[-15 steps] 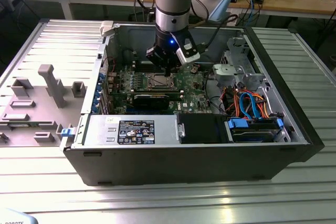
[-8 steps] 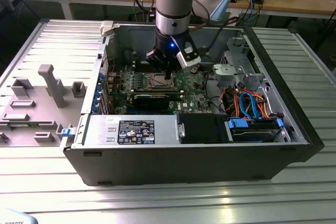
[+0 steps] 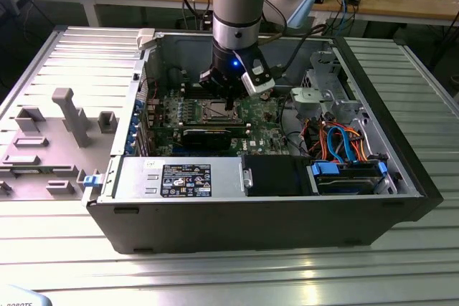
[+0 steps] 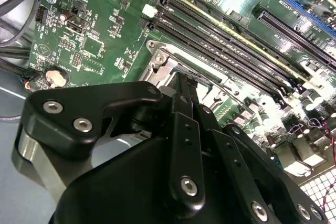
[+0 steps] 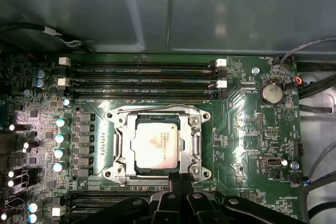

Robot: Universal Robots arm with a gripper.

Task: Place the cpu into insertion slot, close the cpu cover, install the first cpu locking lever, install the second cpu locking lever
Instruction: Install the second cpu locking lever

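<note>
While the arm hangs straight down into the open computer case [image 3: 401, 170], its gripper [image 5: 181, 178] sits low over the green motherboard [image 5: 247, 129], fingertips drawn together at the near edge of the insertion slot [image 5: 122, 153]. In the first wrist view the cpu [image 5: 156, 144] lies flat inside that slot, silver top up. The cpu cover [image 5: 195, 140] is down around it, its frame bordering the chip on all sides. The closed fingers pinch no lever; whether they touch the frame cannot be told. Long black memory slots [image 5: 142, 77] run beside the socket. In the exterior view a grey fixture tray [image 3: 43, 148] sits on the exterior view's left of the case.
</note>
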